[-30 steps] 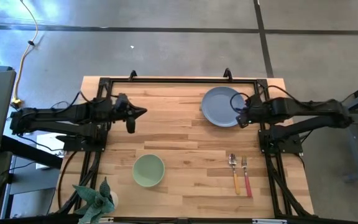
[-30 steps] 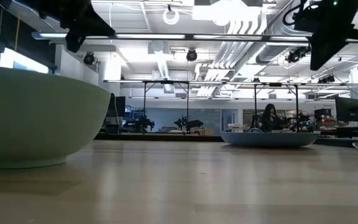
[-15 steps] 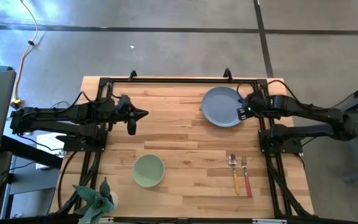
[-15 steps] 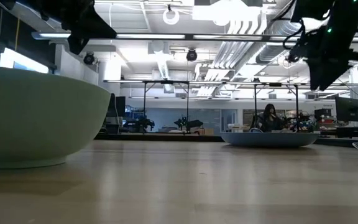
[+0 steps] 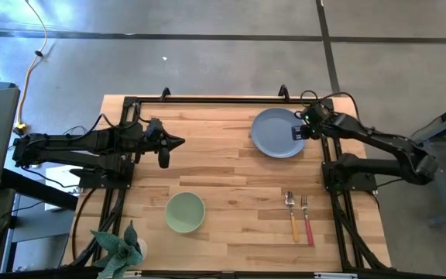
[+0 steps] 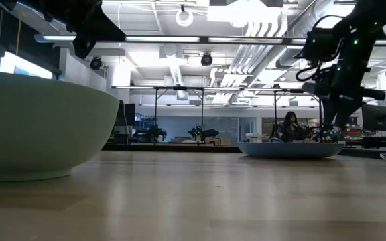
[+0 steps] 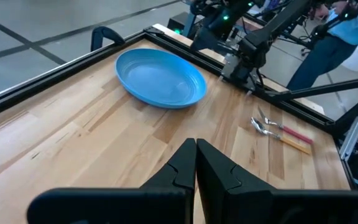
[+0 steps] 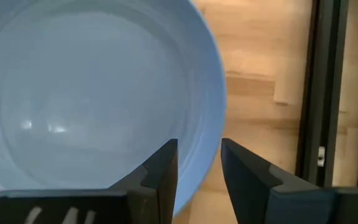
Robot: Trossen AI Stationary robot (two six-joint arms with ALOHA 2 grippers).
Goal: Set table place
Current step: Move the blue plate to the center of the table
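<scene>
Your right end effector (image 8: 197,168), fingers apart, is straddling the plate (image 5: 276,132) rim, upper right; your left end effector (image 7: 196,163), fingers together, is hovering centre-left.

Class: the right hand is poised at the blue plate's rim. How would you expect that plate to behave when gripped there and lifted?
The plate looks rigid, so it probably won't flex. Its glossy surface may slip between the right hand's open fingers. Held by one edge, the wide shallow dish would likely tilt downward.
</scene>
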